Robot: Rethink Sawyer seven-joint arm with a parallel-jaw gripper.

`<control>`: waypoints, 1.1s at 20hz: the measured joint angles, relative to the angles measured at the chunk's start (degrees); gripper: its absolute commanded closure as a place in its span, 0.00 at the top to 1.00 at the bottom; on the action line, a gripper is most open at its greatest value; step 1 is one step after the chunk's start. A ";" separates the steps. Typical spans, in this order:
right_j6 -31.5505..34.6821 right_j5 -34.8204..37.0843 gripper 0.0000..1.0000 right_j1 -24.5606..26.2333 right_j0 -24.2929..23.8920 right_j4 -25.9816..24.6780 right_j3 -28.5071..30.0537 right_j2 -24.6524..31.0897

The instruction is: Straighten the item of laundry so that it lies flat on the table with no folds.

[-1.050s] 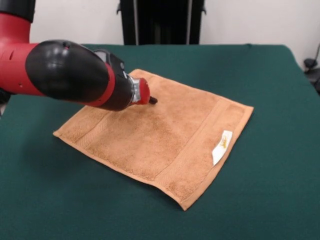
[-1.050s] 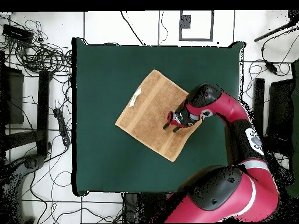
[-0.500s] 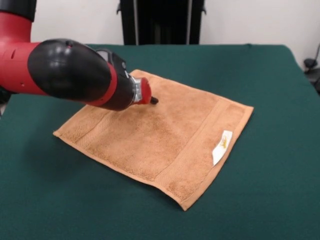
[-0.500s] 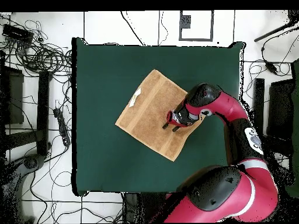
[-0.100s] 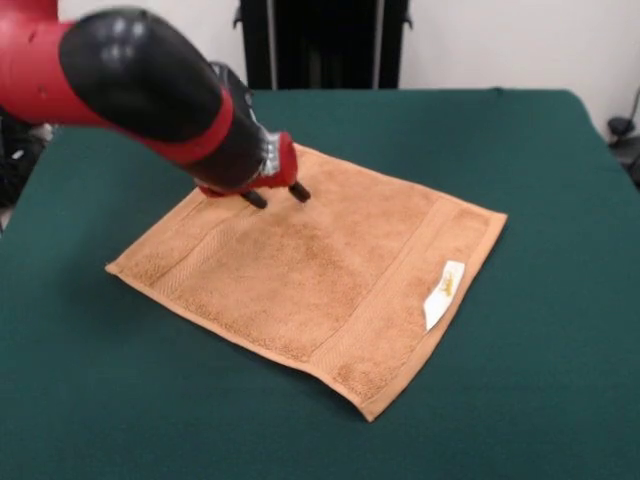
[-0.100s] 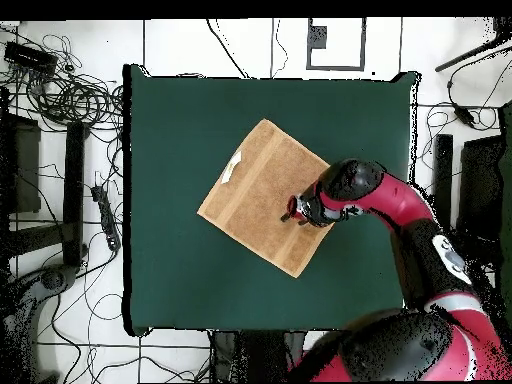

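Green cloth covers the table, and my towel lies spread flat near its middle, skewed to the edges, white label up. My gripper hangs just over the towel's far part, jaws apart and empty — the cloth lies directly beneath. Against a second ago, the arm has swung up and both fingertips show.

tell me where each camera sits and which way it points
Front view: across the table from the robot, looking back at it over the towel; shows the red and black forearm and the gripper, fingers apart, above the towel.
Overhead view: above, looking straight down; shows the arm from shoulder to gripper.
Both show the towel lying flat, its white label and the gripper.
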 measured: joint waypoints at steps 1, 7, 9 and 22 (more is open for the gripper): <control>0.00 -1.36 1.00 -1.18 -0.41 0.17 1.51 -0.01; 0.00 -3.39 1.00 -7.99 -1.63 0.84 7.16 0.00; 0.00 -3.39 1.00 -9.40 -1.73 1.33 7.95 -0.01; 0.01 -4.53 1.00 -12.44 0.91 4.20 8.46 -0.41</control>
